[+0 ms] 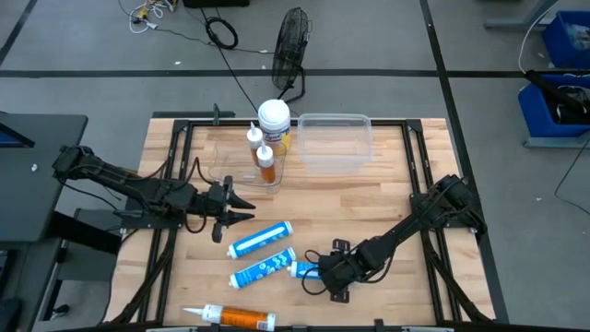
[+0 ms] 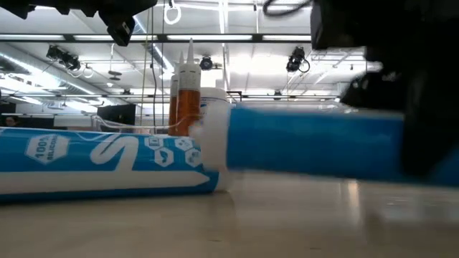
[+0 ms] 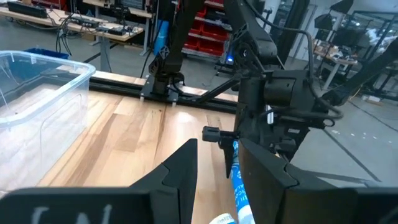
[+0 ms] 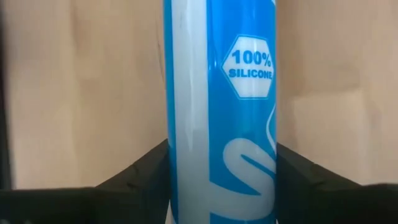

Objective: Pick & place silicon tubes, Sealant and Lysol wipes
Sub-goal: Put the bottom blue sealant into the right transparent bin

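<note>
My right gripper (image 1: 323, 270) reaches down at the near middle of the table, shut on a blue silicone tube (image 4: 221, 93) whose white cap (image 1: 300, 268) sticks out toward the left. Two more blue tubes (image 1: 261, 238) (image 1: 263, 267) lie flat just left of it. An orange tube (image 1: 235, 318) lies by the near edge. The Lysol wipes (image 1: 274, 117), with a white lid, stand at the far middle beside two upright orange tubes (image 1: 265, 162). My left gripper (image 1: 241, 208) hovers level at the left, open, with nothing between its fingers. My right gripper pinches the blue tube's body by its two long sides (image 4: 177, 174) between the two fingers (image 4: 140, 177), back from the white cap. The fingers slant down from above and lie across the tube. The tube lies level (image 2: 308, 147); whether it is clear of the table I cannot tell.
A clear plastic bin (image 1: 335, 140) sits at the far middle right. A smaller clear container (image 1: 241, 168) holds the upright orange tubes. Black frame rails (image 1: 175, 175) run along the table's left and right sides. Bare wood (image 1: 369, 198) lies between the bin and my right arm.
</note>
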Controlling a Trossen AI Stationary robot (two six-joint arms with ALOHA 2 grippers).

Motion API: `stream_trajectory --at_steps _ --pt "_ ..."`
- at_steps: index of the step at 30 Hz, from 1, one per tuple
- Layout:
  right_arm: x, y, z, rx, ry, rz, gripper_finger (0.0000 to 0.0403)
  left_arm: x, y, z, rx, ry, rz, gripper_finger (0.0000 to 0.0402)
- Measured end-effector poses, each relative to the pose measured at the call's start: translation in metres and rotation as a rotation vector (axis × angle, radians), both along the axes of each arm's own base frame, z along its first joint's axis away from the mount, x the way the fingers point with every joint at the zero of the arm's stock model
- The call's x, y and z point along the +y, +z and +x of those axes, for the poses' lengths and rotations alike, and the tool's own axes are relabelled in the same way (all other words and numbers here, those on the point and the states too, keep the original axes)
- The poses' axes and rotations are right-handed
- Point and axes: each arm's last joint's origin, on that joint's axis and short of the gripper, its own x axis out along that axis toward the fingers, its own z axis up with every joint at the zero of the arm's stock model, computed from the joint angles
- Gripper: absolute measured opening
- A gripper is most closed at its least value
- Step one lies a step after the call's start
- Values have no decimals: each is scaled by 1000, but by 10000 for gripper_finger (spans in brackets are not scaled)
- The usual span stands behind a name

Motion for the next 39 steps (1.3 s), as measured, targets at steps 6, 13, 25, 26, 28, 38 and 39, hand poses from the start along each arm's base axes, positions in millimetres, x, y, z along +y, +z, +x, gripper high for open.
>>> stream_trajectory --at_steps 6,13,25,26,28,38,39 --pt "-2 18 -1 -75 12 -4 206 0 5 0 -52 -1 -16 122" --pt "-7 44 -4 -188 4 -55 206 0 14 0 -144 9 59 131" --pt "-31 119 -15 -605 -155 -396 206 -1 28 5 -352 12 247 275" --pt "-34 126 -15 -641 -166 -408 206 -1 28 6 -351 13 247 282" --pt "-40 139 -15 -690 -177 -417 206 1 27 9 -350 26 249 291" --pt "-65 151 3 -758 -181 -423 206 5 36 35 -317 83 203 294" --pt "-67 151 5 -760 -185 -428 206 4 38 38 -302 80 208 294"
